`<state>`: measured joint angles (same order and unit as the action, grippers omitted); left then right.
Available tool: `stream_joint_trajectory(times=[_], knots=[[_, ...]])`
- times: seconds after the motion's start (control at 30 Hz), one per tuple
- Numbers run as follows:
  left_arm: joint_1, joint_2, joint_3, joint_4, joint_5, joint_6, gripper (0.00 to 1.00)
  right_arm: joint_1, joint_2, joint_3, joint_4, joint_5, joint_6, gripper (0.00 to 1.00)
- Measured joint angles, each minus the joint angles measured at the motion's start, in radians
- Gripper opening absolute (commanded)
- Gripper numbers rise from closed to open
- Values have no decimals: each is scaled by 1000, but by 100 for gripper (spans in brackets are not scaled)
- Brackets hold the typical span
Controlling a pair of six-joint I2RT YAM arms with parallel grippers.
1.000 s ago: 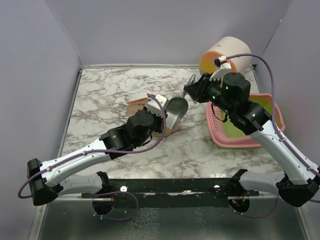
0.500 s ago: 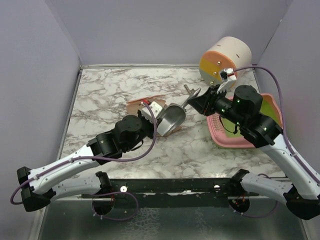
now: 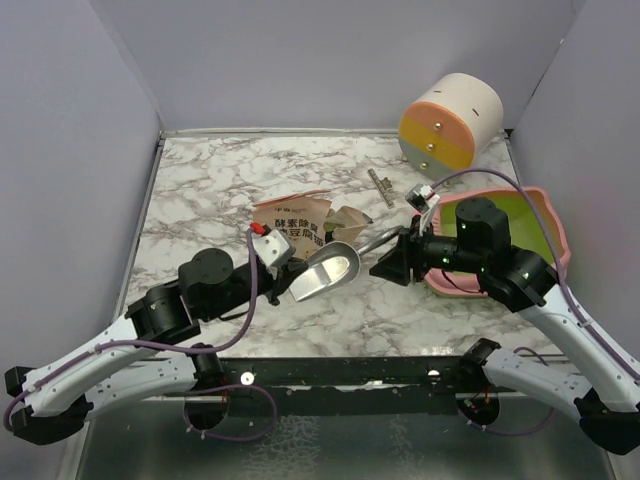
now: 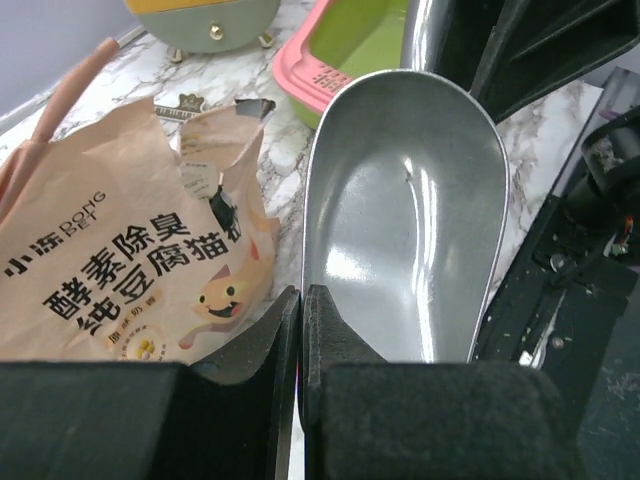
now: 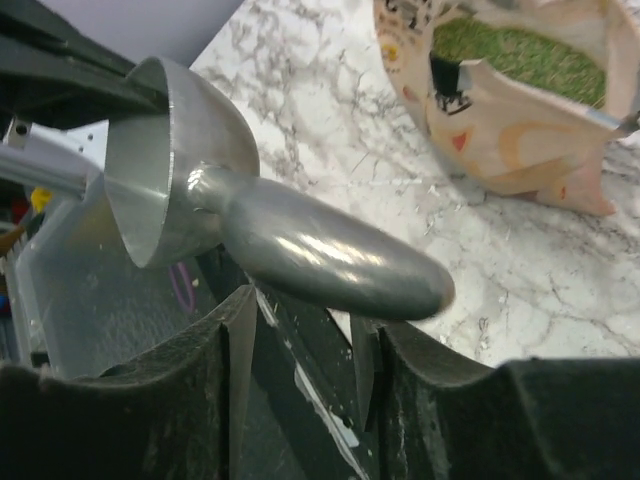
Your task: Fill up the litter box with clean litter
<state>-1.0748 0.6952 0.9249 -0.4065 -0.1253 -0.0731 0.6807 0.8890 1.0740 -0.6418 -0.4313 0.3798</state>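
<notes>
step: scoop handoff | left gripper (image 4: pixel 302 300) pinching empty scoop (image 4: pixel 400 220) by the bowl rim | right gripper (image 5: pixel 300 315) jaws apart round handle (image 5: pixel 330 260), looks let go | litter box (image 3: pixel 525 215) far right, behind right arm | clean litter (image 5: pixel 520 50) in bag (image 3: pixel 290 220) | next: dip scoop into bag mouth

Seen from above, the right arm (image 3: pixel 475 235) hides the near left part of the litter box (image 3: pixel 525 215). The metal piece (image 3: pixel 380 182) lying before the drum (image 3: pixel 450 120) is too small to tell. In the left wrist view the scoop (image 4: pixel 405 220) loses its handle at the top edge, and the bag (image 4: pixel 110 250) runs off the left edge.
</notes>
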Motion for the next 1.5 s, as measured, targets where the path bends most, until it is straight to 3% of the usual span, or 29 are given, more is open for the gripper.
stream_joint_trajectory(times=[0.33, 0.7, 1.27, 1.5], knots=[[0, -122, -37, -112, 35, -24, 0, 0, -95, -46, -43, -171, -45, 56], [0, -245, -95, -143, 46, -60, 0, 0, -138, -53, -39, -193, -32, 68], [0, -258, -95, -151, 129, -75, 0, 0, 24, -6, 106, -301, 17, 69], [0, -257, -95, -143, 129, -76, 0, 0, 43, 11, 155, -336, 40, 59]])
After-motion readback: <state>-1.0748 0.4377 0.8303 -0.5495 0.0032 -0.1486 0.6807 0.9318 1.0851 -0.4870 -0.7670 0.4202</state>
